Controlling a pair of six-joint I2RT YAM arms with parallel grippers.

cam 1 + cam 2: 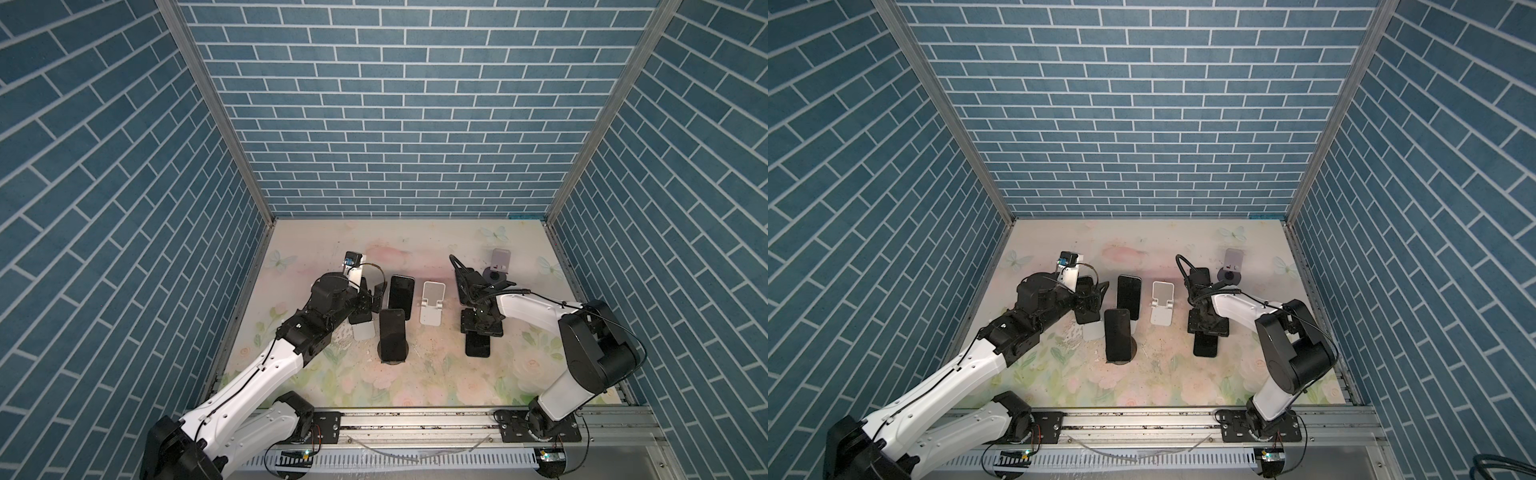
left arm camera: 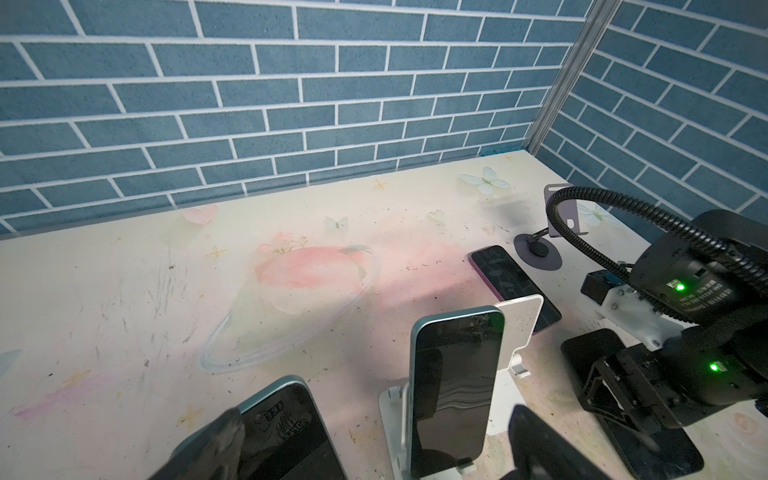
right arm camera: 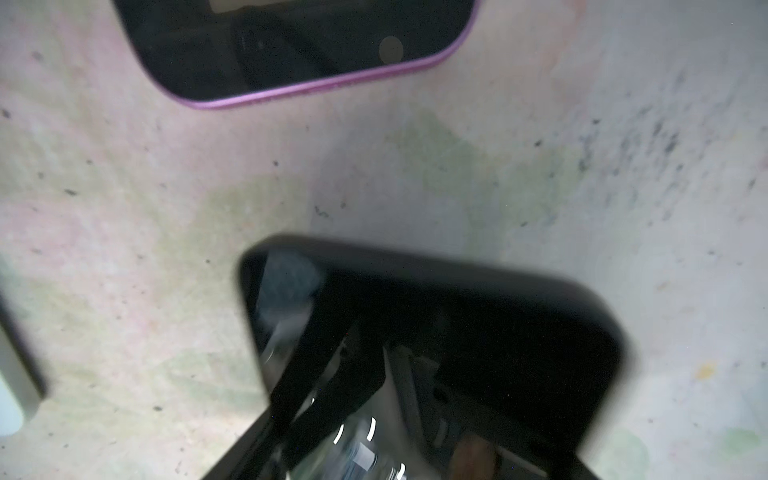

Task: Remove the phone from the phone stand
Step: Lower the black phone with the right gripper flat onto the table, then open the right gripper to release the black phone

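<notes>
My left gripper (image 1: pixel 376 300) (image 2: pixel 374 453) is open beside a teal-edged phone (image 1: pixel 1086 303) (image 2: pixel 286 432) that leans on a white stand (image 1: pixel 363 332); one finger overlaps its corner in the left wrist view. A second teal phone (image 1: pixel 401 296) (image 2: pixel 455 382) stands upright on another white stand (image 2: pixel 392 419). A black phone (image 1: pixel 392 336) leans on a round-based black stand (image 1: pixel 392 359). My right gripper (image 1: pixel 480 328) sits low over a black phone (image 1: pixel 478 351) (image 3: pixel 457 324) lying flat on the table, jaws on either side of it; whether they press it does not show.
An empty white stand (image 1: pixel 432 303) stands mid-table. A purple-edged phone (image 2: pixel 515 286) (image 3: pixel 291 45) lies flat behind the right gripper. An empty grey stand (image 1: pixel 498 266) is at the back right. Brick-pattern walls enclose the table on three sides.
</notes>
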